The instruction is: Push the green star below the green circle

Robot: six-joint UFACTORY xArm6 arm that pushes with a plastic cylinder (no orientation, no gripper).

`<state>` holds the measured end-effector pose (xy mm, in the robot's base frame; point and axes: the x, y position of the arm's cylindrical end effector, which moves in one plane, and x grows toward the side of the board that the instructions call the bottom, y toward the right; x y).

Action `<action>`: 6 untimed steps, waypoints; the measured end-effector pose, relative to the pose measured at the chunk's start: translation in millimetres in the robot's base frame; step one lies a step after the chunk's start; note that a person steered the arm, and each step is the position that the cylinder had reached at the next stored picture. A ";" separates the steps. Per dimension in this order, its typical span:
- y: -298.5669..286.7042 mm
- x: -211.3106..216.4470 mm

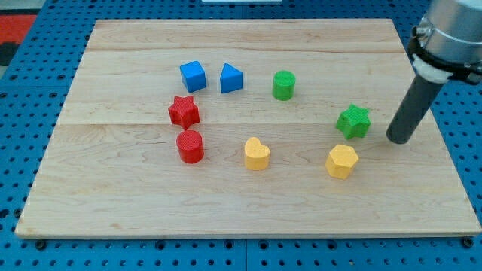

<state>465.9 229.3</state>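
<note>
Pale wooden counter (113, 188) seen from above at a slant, resting on a blue pegboard surface (22, 98). No brand, label or writing readable anywhere.

The tool is a plain dark rod w/ no jaws, so nothing to open and nothing held. My tip (399, 140) sits on the counter at the view's right, just beside the green star (353, 121), on the star's right w/ a narrow gap; not touching.

Green star is right of centre. Green circle (284, 85), a short cylinder, is toward the view's top and left of the star, apart from it.

Other blocks: yellow hexagon (342, 160) just below the star; yellow heart (256, 153) near centre-bottom; red cylinder (190, 146) to the heart's left; red star (184, 111) just above that cylinder; blue cube (193, 76) and blue triangle (230, 78) side by side toward the top, left of the green circle.
</note>
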 end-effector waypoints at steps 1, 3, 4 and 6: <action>-36.4 -27.9; -99.0 -18.3; -93.5 6.9; -139.2 -1.7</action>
